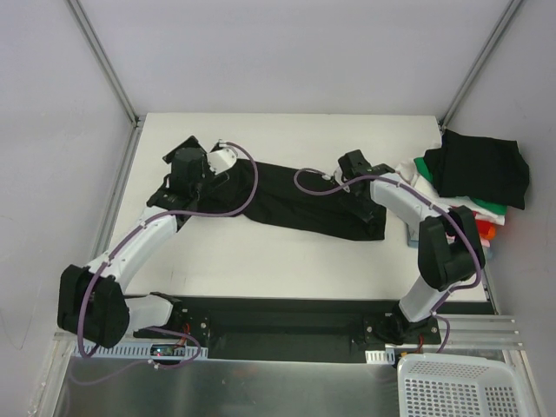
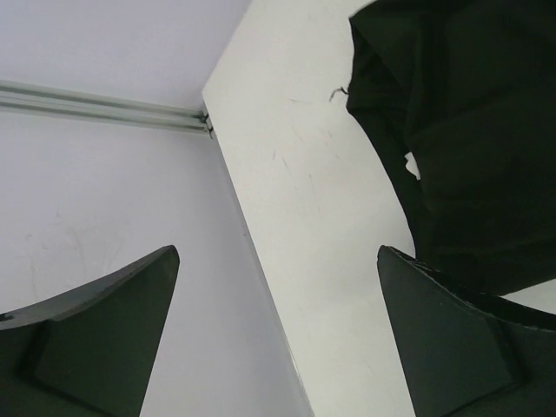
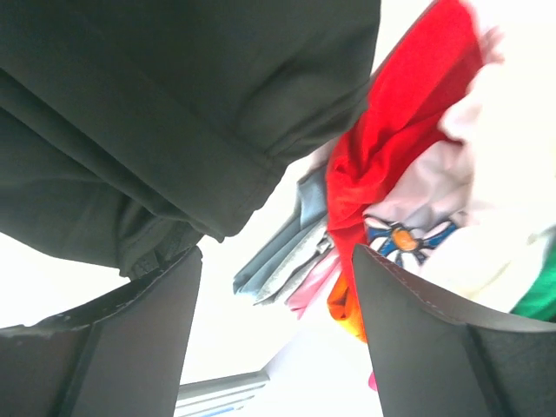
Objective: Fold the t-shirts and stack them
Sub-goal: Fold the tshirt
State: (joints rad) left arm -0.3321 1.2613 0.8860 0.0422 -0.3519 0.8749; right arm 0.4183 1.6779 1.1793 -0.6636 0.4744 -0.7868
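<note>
A black t-shirt (image 1: 300, 201) lies folded into a long strip across the middle of the white table. My left gripper (image 1: 184, 167) hovers over its left end, jaws open and empty; the shirt's edge (image 2: 460, 130) shows in the left wrist view. My right gripper (image 1: 354, 162) is over the strip's right part, jaws open and empty, with black cloth (image 3: 156, 104) beside its left finger. A pile of shirts stands at the right edge: a folded black one (image 1: 482, 169) on top, then green (image 1: 426, 167), white, red (image 3: 391, 148), pink, orange (image 3: 346, 308) and blue-grey (image 3: 291, 248).
The table's left edge (image 2: 261, 252) runs under my left gripper, with the enclosure wall and a metal rail (image 2: 104, 109) beyond. A white mesh basket (image 1: 465, 387) sits at the near right, below the table.
</note>
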